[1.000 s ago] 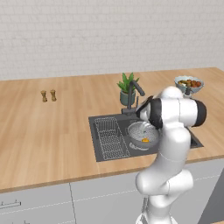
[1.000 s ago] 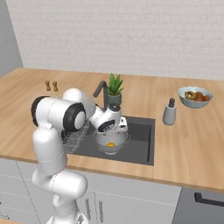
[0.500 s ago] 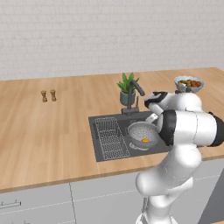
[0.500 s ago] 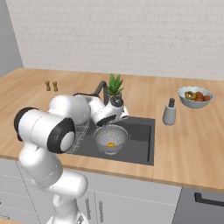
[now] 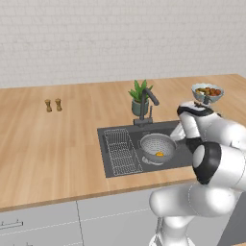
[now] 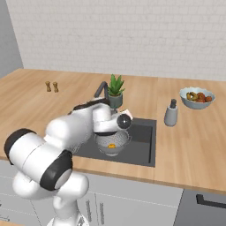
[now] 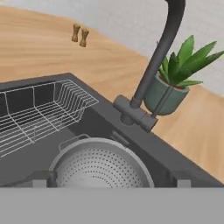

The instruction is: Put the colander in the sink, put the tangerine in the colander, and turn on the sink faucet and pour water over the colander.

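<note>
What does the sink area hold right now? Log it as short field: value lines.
colander: sits in the sink, right of the wire rack; colander
tangerine: inside the colander
sink faucet: behind the basin, no water running
potted plant: beside the faucet
gripper: fingertips faintly visible low over the colander, state unclear

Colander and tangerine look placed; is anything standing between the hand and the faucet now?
Nothing visible does. In the hand view the faucet rises just past the colander, with open space in front of its base and side lever. The potted plant stands behind it on the counter, not in the path. The tangerine lies in the colander.
</note>
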